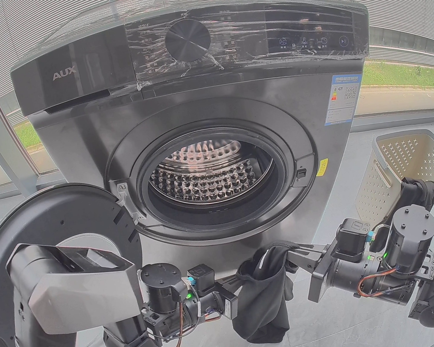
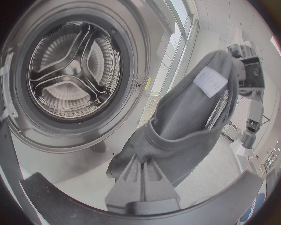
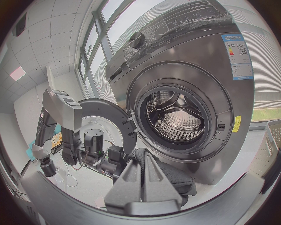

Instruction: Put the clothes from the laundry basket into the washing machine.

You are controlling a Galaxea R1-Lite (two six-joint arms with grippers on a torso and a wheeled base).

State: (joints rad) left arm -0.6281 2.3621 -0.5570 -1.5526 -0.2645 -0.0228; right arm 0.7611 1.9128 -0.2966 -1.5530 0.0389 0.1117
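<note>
Head view: L gripper (image 1: 237, 282) and R gripper (image 1: 295, 255) are both clamped on a dark garment (image 1: 261, 296), close together, so it hangs bunched betw. them, low in front of the washing machine (image 1: 79, 149) and below the drum opening (image 1: 212, 180). Door (image 1: 49, 234) stands wide open at left, out of the way. Laundry basket (image 1: 413, 153) sits right of the machine w/ another dark piece (image 1: 418, 192) on its rim. Two-point hold prob. keeps the cloth from trailing; it needs lifting up and in.

Base of laundry basket (image 1: 389, 172) hidden behind right arm, lower door (image 1: 46, 218) behind left arm
</note>
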